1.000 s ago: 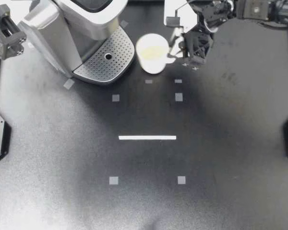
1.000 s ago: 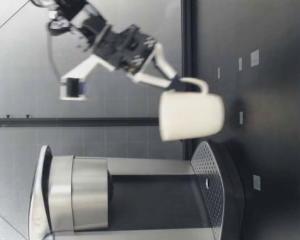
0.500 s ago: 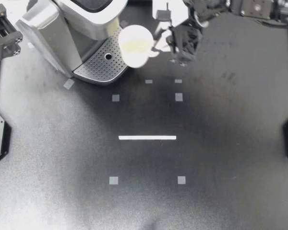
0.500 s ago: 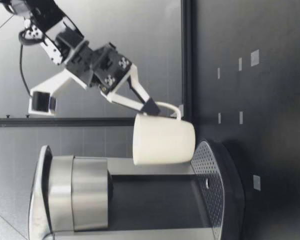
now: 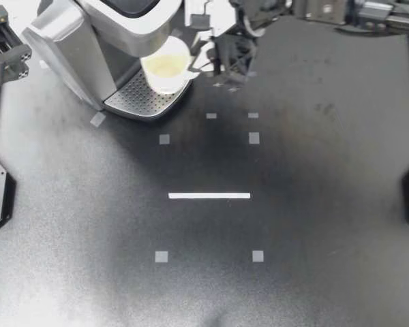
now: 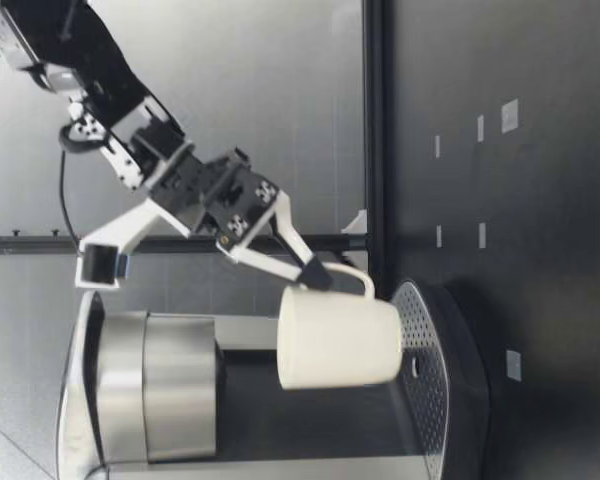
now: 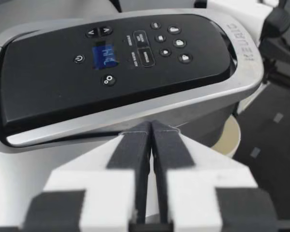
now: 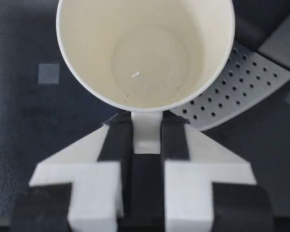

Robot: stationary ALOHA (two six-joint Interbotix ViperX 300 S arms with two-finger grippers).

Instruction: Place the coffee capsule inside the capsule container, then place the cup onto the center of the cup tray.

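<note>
An empty white cup (image 5: 165, 68) hangs just above the perforated cup tray (image 5: 140, 101) of the coffee machine (image 5: 88, 30). My right gripper (image 5: 203, 63) reaches in from the back right and is shut on the cup's handle (image 8: 146, 126). In the low view the cup (image 6: 338, 342) stays upright with a small gap above the tray (image 6: 430, 350), under the machine's head. My left gripper (image 5: 10, 48) waits at the far left; its fingers (image 7: 135, 145) are pressed together with nothing between them, pointing at the machine's lid (image 7: 116, 58). No capsule shows in any view.
Small grey tape squares (image 5: 253, 137) and a white tape line (image 5: 209, 195) mark the black table in front of the machine. The machine's overhanging head (image 6: 150, 390) sits close above the cup.
My right gripper has carried the cup leftward, from beside the tray to over it and under the machine's head. The left arm has barely moved.
</note>
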